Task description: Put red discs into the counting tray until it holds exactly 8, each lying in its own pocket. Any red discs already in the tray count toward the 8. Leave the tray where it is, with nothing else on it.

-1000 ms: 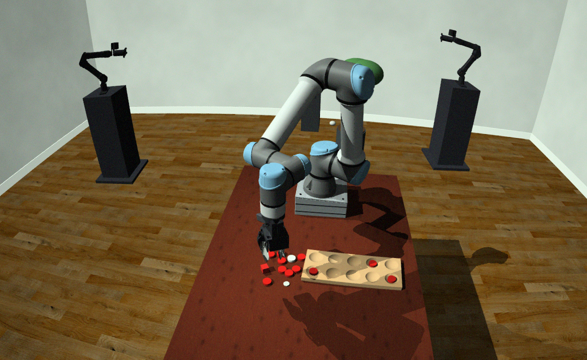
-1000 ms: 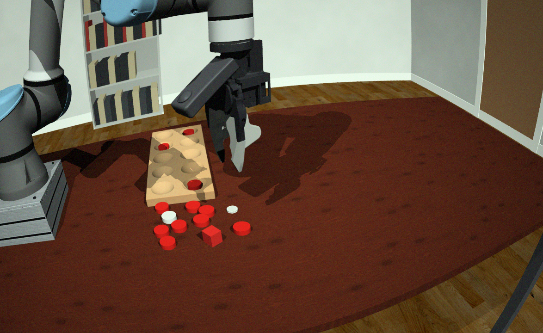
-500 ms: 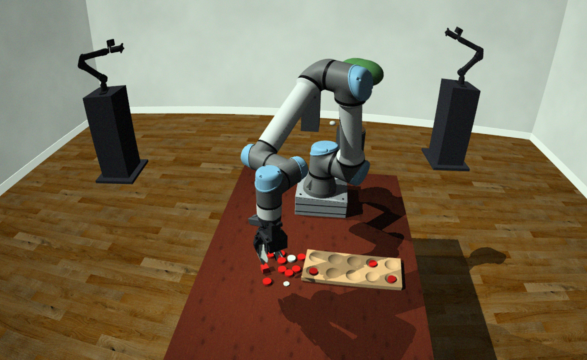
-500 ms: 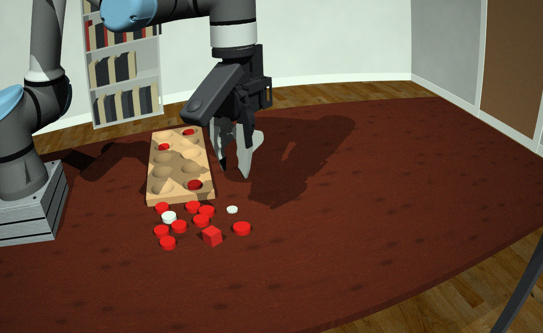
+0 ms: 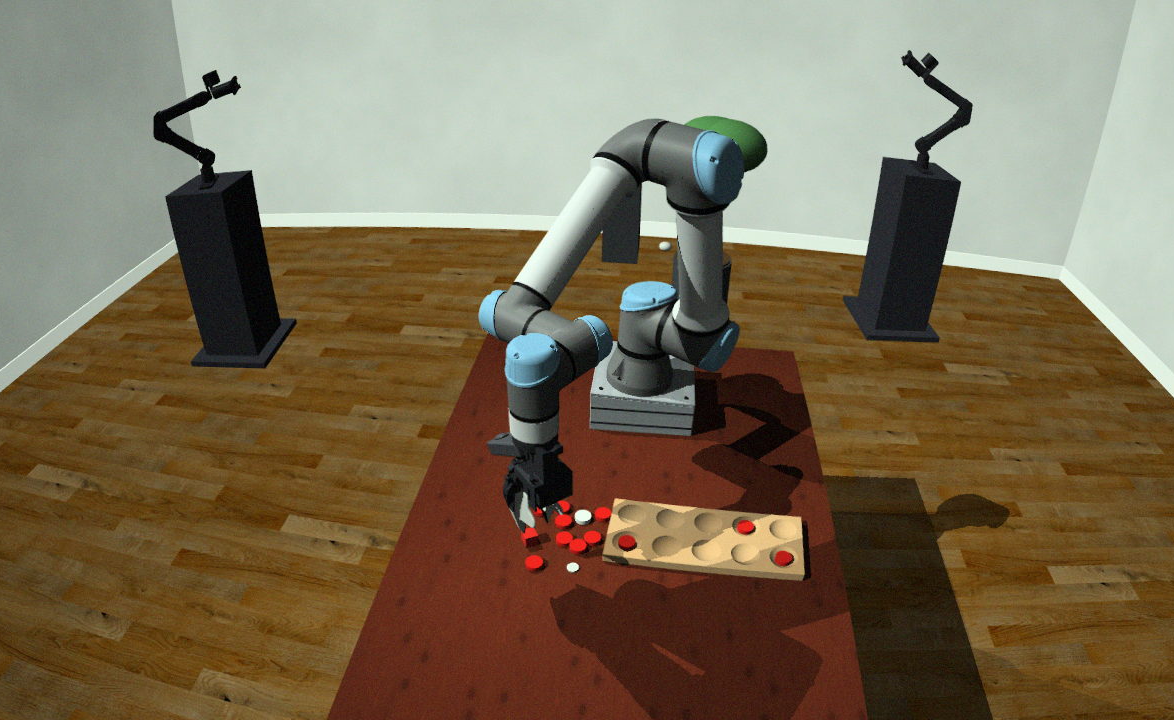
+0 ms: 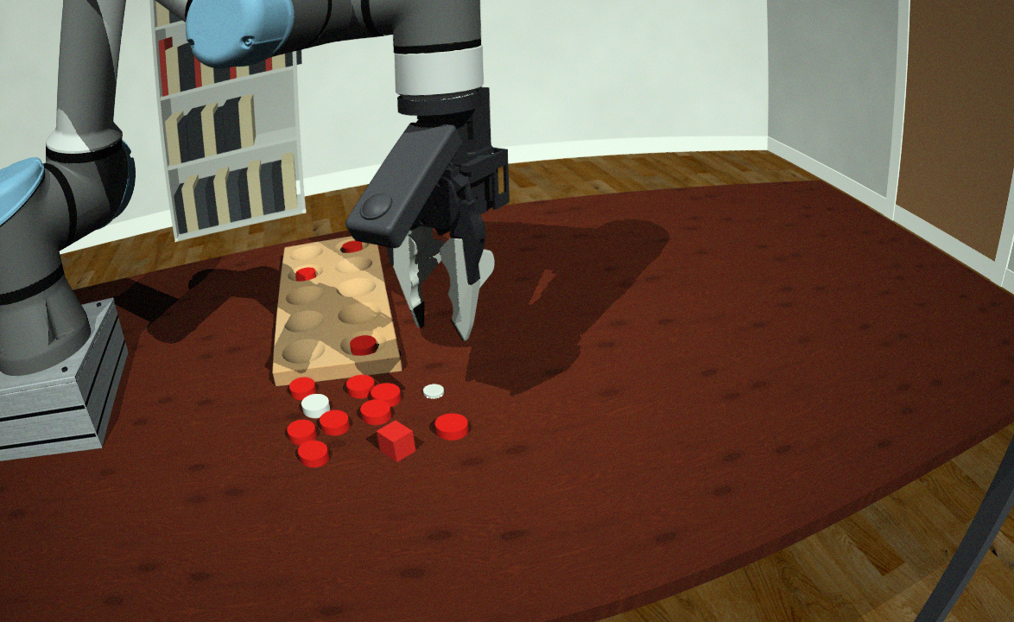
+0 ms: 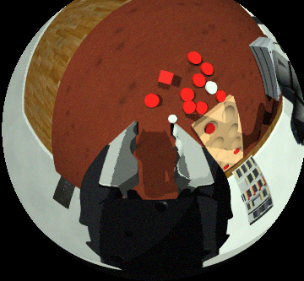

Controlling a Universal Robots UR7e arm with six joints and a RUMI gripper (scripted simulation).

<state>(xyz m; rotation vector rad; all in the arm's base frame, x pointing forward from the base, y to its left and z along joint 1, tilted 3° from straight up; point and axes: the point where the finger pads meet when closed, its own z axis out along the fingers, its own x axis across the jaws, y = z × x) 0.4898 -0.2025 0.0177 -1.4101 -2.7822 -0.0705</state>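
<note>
- I had the gripper raised above the table, fingers moderately spread, nothing between them.
- In my wrist view, a small white disc showed just past the fingertips.
- Eight loose red discs lay around a larger white disc and a red cube.
- Near that scatter, my counting tray held three seated red discs, each in its own pocket.

We see the open gripper, its fingertips apart, a small white disc near one (red discs and a red cube lying beyond)
</note>
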